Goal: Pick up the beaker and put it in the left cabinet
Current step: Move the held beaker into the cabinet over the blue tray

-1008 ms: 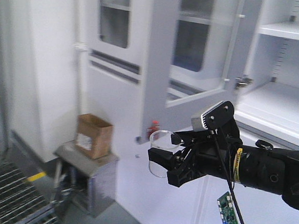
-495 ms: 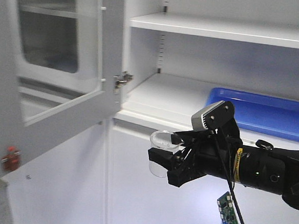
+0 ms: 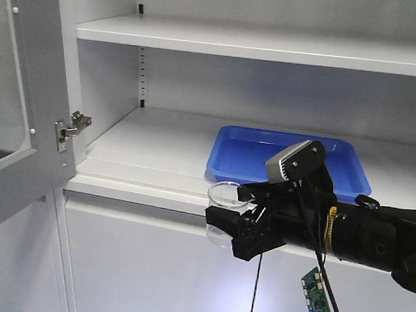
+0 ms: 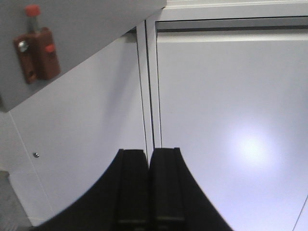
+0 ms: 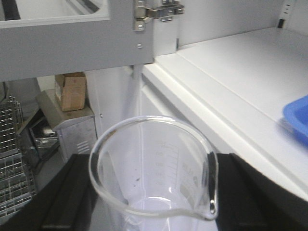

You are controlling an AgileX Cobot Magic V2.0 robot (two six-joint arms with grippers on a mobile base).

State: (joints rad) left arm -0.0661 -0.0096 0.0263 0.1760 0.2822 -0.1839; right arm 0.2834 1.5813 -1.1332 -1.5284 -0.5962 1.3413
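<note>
**Right arm (image 3: 373, 242) with wrist camera (image 3: 297, 161); left gripper (image 4: 148, 154) in its own wrist view**
The arm is matt black and tubular, and the camera is a grey rounded box with a dark lens face. Behind the camera a yellow band (image 3: 331, 225) rings the arm. Below the camera sit the black angular fingers of the right gripper (image 3: 225, 214). Under the camera black cables (image 3: 335, 308) pass a small green circuit board (image 3: 317, 296) with a blue light. The left gripper's fingers are flat and black

Cool, even, slightly soft indoor light.
</note>
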